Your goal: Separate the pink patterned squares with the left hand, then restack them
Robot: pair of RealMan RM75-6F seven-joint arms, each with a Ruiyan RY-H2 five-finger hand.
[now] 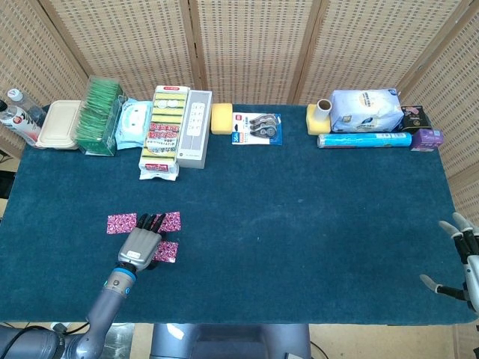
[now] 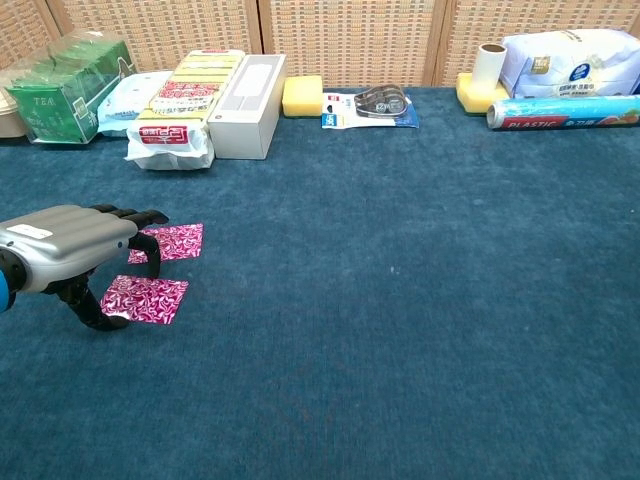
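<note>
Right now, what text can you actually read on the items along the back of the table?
"TEA" on the green packet.
"PLASTIC" on the blue roll.
Red label on the yellow sponge pack: too blurred to read.
Print on the white bag and tape card: too small.

We see our left hand (image 2: 70,245) with a shiny silver back, black fingers and a blue ring. Our right hand (image 1: 462,258) looks grey and silver.
</note>
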